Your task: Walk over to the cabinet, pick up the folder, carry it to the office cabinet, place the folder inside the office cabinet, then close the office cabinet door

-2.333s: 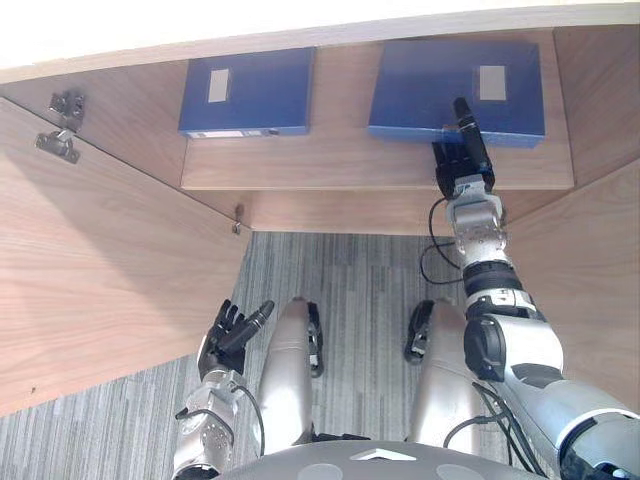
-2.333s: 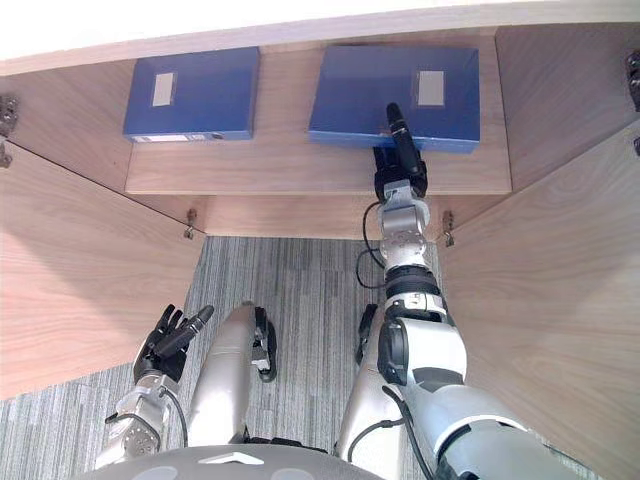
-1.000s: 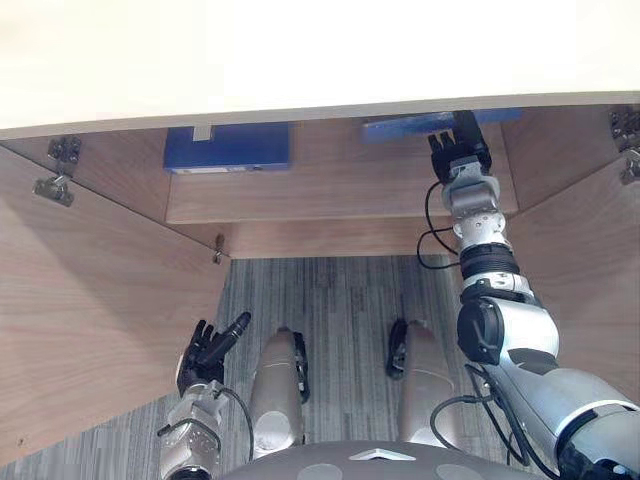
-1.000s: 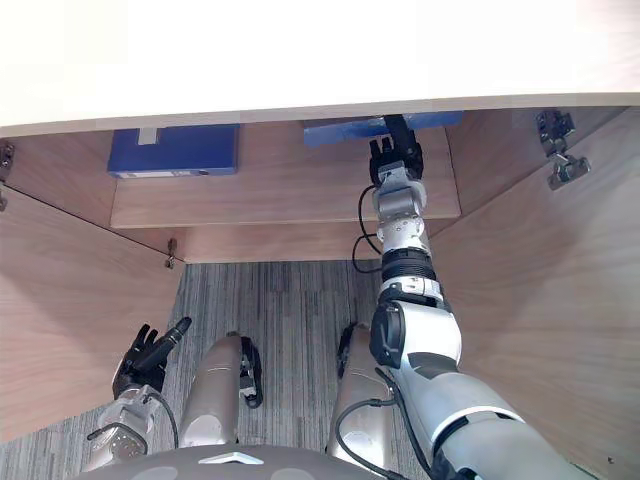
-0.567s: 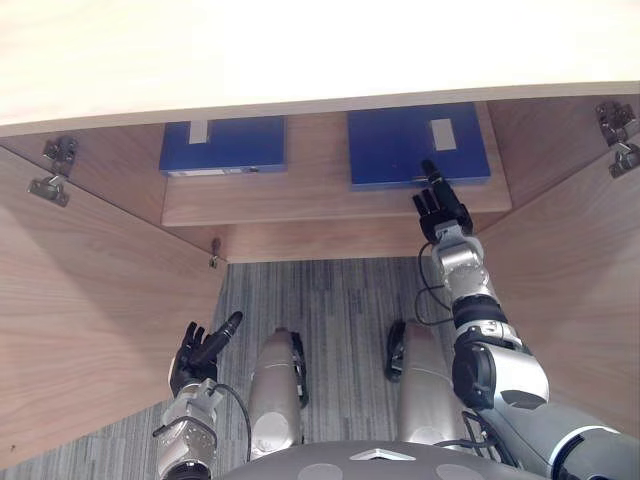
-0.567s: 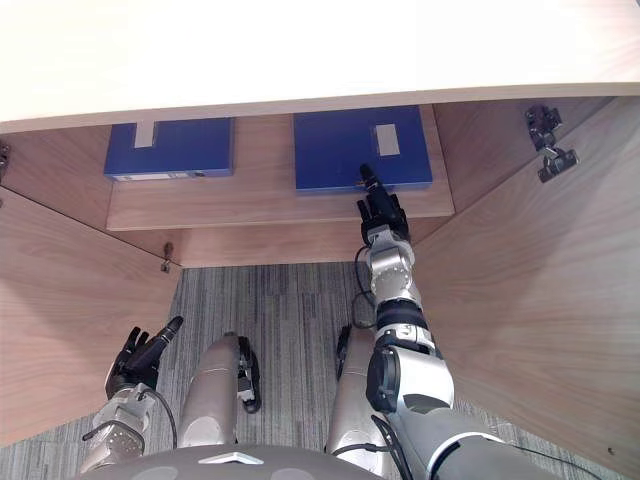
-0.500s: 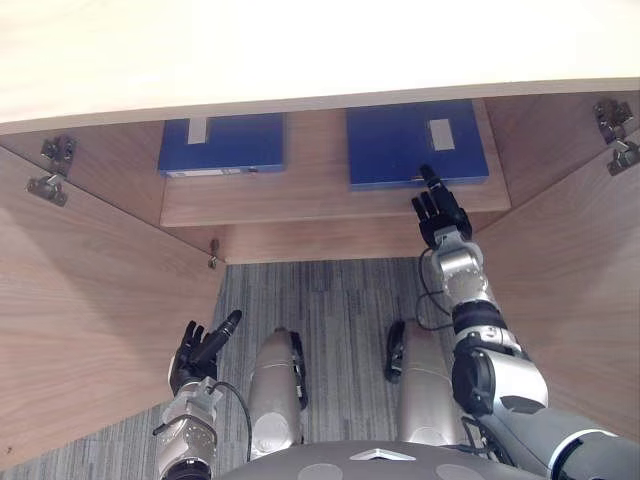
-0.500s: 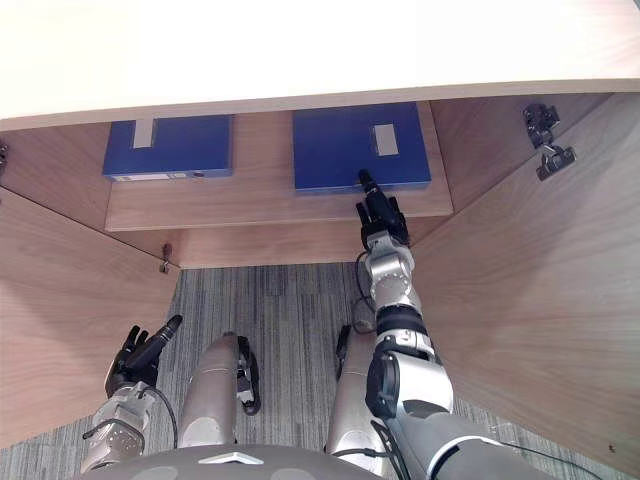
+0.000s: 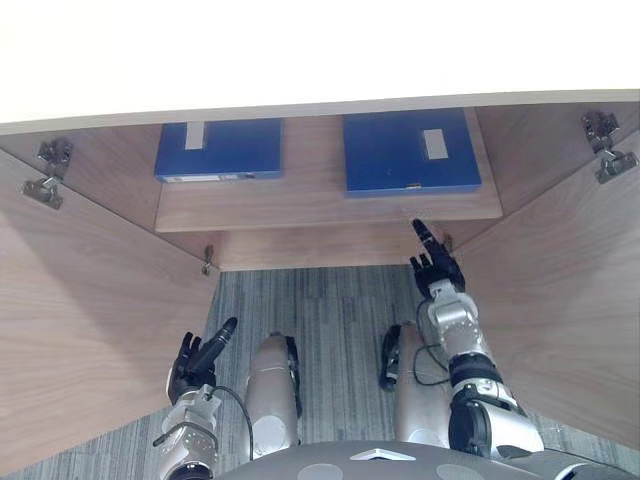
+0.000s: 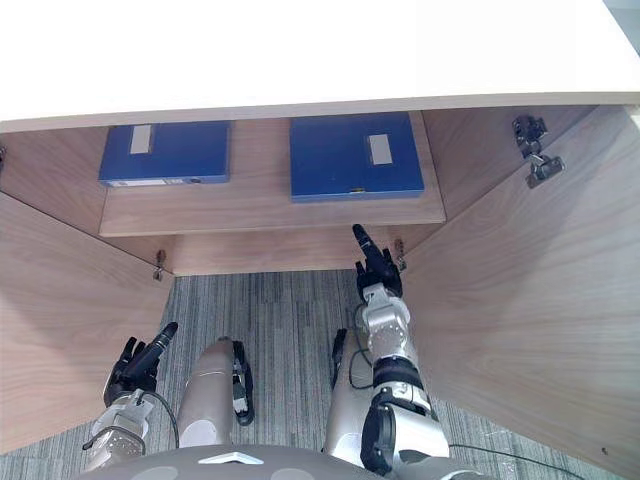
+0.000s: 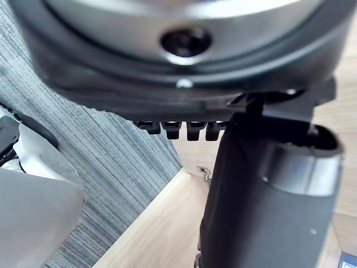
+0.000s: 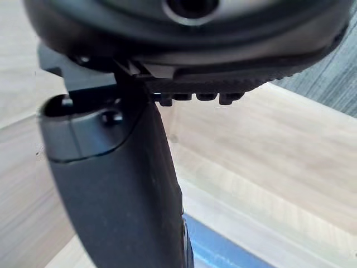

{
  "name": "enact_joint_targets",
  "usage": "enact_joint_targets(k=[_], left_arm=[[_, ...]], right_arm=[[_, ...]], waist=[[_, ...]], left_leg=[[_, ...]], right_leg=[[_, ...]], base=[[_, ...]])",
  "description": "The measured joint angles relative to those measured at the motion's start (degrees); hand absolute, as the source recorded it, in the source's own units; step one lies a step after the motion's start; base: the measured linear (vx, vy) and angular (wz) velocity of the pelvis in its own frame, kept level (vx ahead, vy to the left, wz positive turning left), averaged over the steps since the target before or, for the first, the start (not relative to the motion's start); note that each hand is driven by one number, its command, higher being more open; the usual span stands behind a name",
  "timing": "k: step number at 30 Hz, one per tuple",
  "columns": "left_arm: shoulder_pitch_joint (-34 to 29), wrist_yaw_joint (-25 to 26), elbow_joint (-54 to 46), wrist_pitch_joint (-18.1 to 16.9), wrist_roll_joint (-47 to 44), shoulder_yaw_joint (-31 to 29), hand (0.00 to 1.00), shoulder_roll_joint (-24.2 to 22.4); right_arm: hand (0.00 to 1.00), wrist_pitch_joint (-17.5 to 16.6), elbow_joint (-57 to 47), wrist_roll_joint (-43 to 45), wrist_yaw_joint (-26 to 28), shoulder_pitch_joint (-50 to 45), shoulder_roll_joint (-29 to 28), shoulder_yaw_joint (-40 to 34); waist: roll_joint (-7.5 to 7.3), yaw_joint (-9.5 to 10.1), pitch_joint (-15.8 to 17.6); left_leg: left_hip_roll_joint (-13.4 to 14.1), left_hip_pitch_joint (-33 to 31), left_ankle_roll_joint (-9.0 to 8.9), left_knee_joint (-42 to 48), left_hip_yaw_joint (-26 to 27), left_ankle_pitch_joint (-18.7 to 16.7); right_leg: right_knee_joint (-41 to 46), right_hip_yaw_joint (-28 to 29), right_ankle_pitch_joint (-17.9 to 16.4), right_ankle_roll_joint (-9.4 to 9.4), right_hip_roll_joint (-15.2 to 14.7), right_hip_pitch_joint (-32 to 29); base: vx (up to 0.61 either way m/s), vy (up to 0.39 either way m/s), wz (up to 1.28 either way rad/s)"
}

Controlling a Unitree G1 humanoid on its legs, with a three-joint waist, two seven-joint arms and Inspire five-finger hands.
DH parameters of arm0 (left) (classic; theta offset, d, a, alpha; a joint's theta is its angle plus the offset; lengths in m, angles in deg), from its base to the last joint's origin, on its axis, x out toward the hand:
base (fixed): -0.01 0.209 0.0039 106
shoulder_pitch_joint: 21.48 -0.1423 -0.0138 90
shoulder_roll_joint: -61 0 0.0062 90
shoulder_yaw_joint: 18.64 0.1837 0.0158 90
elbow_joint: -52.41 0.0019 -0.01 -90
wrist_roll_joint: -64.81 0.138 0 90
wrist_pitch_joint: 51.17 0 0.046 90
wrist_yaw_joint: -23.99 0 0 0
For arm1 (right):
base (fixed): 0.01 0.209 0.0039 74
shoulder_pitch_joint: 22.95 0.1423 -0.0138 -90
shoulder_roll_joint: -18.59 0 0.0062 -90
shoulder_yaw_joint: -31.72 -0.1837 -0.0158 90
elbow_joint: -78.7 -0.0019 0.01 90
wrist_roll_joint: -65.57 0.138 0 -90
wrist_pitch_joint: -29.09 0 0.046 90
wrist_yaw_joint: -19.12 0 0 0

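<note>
- Looking through the left eye view: the folder (image 9: 412, 152) lies on the shelf (image 9: 320, 205), and the right robot hand (image 9: 435, 268) is just before that shelf, fingers straight, empty.
- Right eye view: the door (image 10: 520, 330) beside the shelf stands open, so closing it remains.
- Left wrist view: the left robot hand (image 11: 268, 190) is relaxed and empty.

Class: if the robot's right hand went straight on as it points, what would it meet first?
The right hand would probably meet the right folder on the shelf; the shelf's front edge may come first, depth being unclear.

We are looking down on grey striped carpet (image 9: 330, 300) lying before a wooden cabinet (image 9: 320, 205), its left door (image 9: 90, 330) and right door (image 9: 560, 320) standing open.
</note>
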Motion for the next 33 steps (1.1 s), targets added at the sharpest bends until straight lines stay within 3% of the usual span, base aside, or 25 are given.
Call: enact_joint_targets(k=[3,8,11,20,24,26,27,33], left_arm=[[0.0,0.0,0.0,0.0,0.0,0.1,1.00,0.0],[-2.5,-0.5,-3.5,0.1,0.0,5.1,1.00,0.2],[-4.9,-2.4,-5.3,0.5,0.1,8.8,1.00,0.3],[-7.6,-4.4,-5.2,1.0,1.3,14.7,1.00,1.4],[-7.6,-5.2,-3.9,0.8,3.2,16.4,1.00,2.8],[-7.5,-5.5,-2.7,0.6,3.2,16.6,1.00,2.8],[-7.5,-5.5,-1.5,0.4,3.2,16.9,1.00,3.0],[-7.8,-4.8,1.5,-0.3,3.2,18.3,1.00,3.3]], right_arm=[[1.00,0.4,-5.7,-2.0,-0.2,-3.9,0.0,4.0],[1.00,0.1,-33.1,-2.0,1.4,-16.7,1.6,20.6],[1.00,-0.6,-42.3,-2.0,4.9,-23.5,2.9,26.4],[1.00,0.7,-50.5,-4.3,10.8,-38.1,10.6,37.8],[1.00,2.2,-55.8,-4.3,17.8,-43.5,16.6,46.4],[1.00,3.0,-55.8,-4.3,19.3,-43.9,17.0,47.0],[0.00,3.0,-55.8,-4.3,19.3,-44.0,17.1,46.6],[0.00,0.2,-55.8,-4.4,17.1,-43.4,18.2,41.0]], waist=[[0.01,-0.02,0.0],[0.01,-0.35,-0.1],[0.04,-0.18,-1.4],[0.05,0.01,-2.6],[0.29,-0.03,-2.9],[0.38,0.05,-3.0],[0.38,0.03,-3.0],[0.38,0.10,-3.0]], left_leg=[[0.0,0.0,0.09,0.0,0.1,-0.1],[0.1,0.2,0.13,-0.2,0.4,-0.2],[0.0,0.4,0.27,-0.8,0.7,-0.3],[-0.2,3.8,0.40,-3.2,1.8,-0.2],[-0.3,4.9,0.52,-4.1,2.2,-0.1],[-0.3,5.1,0.52,-4.1,2.2,-0.1],[-0.3,5.2,0.53,-4.1,2.2,-0.1],[-0.3,5.2,0.62,-4.0,2.3,-0.1]], right_leg=[[0.0,0.1,-0.1,0.07,0.0,0.0],[-0.1,0.3,-0.1,0.14,0.1,-0.1],[-0.8,0.3,-0.1,0.32,0.1,0.0],[-2.8,0.4,0.1,0.75,0.1,2.8],[-3.1,0.5,0.1,0.76,0.1,3.4],[-3.1,0.5,0.1,0.76,0.1,3.6],[-3.1,0.5,0.1,0.76,0.1,3.7],[-3.0,0.6,0.1,0.84,0.1,3.8]], base=[[0.00,0.000,0.00],[0.00,0.000,0.00],[0.01,0.010,0.00],[0.03,0.027,-0.03],[0.01,0.001,-0.02],[0.00,0.000,0.00],[0.00,0.000,0.00],[0.00,0.000,0.00]])
